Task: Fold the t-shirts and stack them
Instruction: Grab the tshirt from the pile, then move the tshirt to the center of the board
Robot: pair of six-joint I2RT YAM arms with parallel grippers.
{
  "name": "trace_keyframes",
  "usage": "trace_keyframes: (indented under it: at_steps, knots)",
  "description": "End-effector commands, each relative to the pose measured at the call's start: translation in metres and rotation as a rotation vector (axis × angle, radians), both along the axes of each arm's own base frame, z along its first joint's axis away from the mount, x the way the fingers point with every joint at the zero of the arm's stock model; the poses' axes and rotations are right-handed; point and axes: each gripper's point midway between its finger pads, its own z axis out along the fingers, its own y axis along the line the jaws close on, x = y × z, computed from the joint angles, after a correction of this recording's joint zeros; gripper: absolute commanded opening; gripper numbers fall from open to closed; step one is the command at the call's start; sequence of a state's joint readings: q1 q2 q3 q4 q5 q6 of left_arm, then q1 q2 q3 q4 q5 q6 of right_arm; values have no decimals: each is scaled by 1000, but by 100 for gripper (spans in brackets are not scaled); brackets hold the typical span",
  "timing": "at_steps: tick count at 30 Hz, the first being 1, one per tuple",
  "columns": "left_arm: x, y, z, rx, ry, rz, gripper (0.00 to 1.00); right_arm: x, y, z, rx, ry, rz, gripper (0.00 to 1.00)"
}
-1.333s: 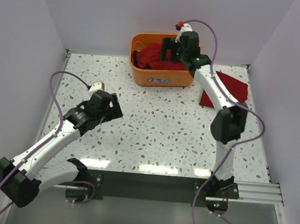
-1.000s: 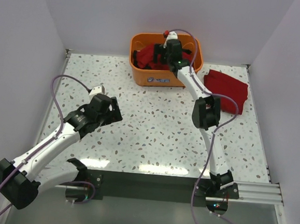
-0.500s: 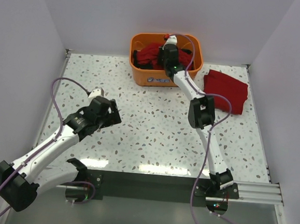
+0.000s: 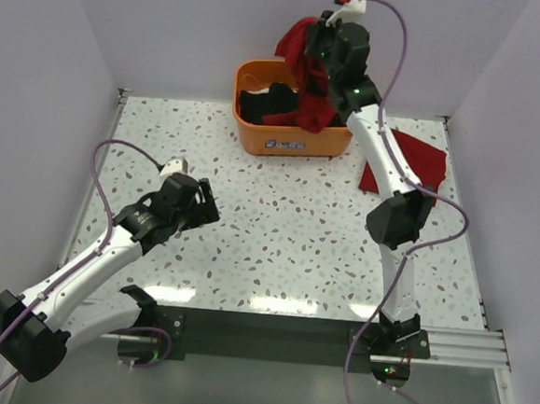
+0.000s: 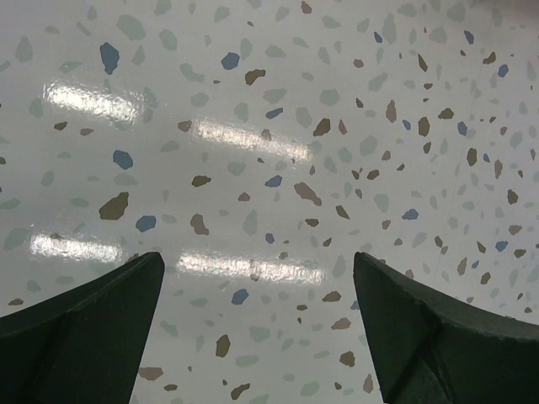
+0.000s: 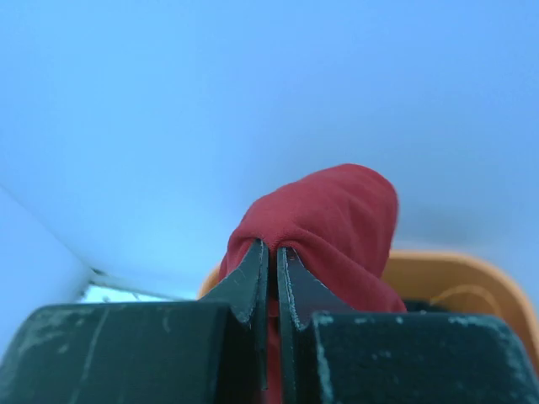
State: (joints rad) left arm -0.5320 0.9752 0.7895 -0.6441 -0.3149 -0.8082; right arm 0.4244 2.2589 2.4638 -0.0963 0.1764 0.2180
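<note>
My right gripper (image 4: 312,48) is raised above the orange basket (image 4: 289,140), shut on a dark-red t-shirt (image 4: 306,83) whose cloth trails down into the basket. In the right wrist view the jaws pinch a fold of that t-shirt (image 6: 333,219) at the gripper (image 6: 272,249). A second t-shirt (image 4: 414,157) lies folded on the table at the back right, partly behind the right arm. My left gripper (image 4: 198,202) hovers low over the left middle of the table, open; the left wrist view shows the gripper (image 5: 257,278) over bare speckled tabletop.
The basket stands at the back middle against the wall, with dark cloth (image 4: 259,103) inside. White walls close in the table on three sides. A metal rail (image 4: 270,324) runs along the near edge.
The right gripper reached down into the basket, shut on the t-shirt and has lifted it high above the rim. The left arm has hardly moved.
</note>
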Motion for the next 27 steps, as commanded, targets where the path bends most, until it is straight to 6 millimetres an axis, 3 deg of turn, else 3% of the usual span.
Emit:
trace_keyframes:
  at_steps: [1, 2, 3, 5, 6, 9, 10, 13, 17, 20, 23, 26, 27]
  knots:
    - [9, -5, 24, -46, -82, -16, 100, -72, -16, 130, 41, -223, 50, 0]
    - [8, -6, 26, -49, -86, -22, 100, -82, -16, 140, 27, -239, 59, 0]
    - [8, -7, 28, -52, -89, -29, 100, -107, -19, 167, 33, -278, 67, 0]
    - [6, -7, 34, -58, -102, -35, 100, -132, -23, 187, 22, -291, 77, 0]
    - [5, -6, 38, -63, -111, -35, 100, -155, -25, 205, 40, -313, 108, 0]
    - [2, -4, 45, -76, -131, -29, 100, -194, -25, 233, 72, -361, 177, 0]
    - [1, -3, 48, -78, -138, -26, 100, -220, -29, 252, 97, -390, 213, 0]
    - [-3, 3, 54, -82, -157, -11, 100, -267, -34, 278, 158, -420, 285, 0]
    - [-8, 7, 57, -89, -165, 0, 100, -326, -4, 290, 197, -438, 566, 0]
    - [-16, 8, 54, -98, -147, -8, 100, -359, 21, 283, 219, -378, 758, 0]
    - [-24, 15, 57, -91, -145, 11, 100, -386, 31, 283, 256, -357, 875, 0]
    - [-31, 25, 62, -90, -157, 46, 100, -387, 29, 281, 272, -348, 868, 0]
    - [-33, 29, 65, -92, -163, 62, 100, -383, 18, 283, 271, -354, 795, 0]
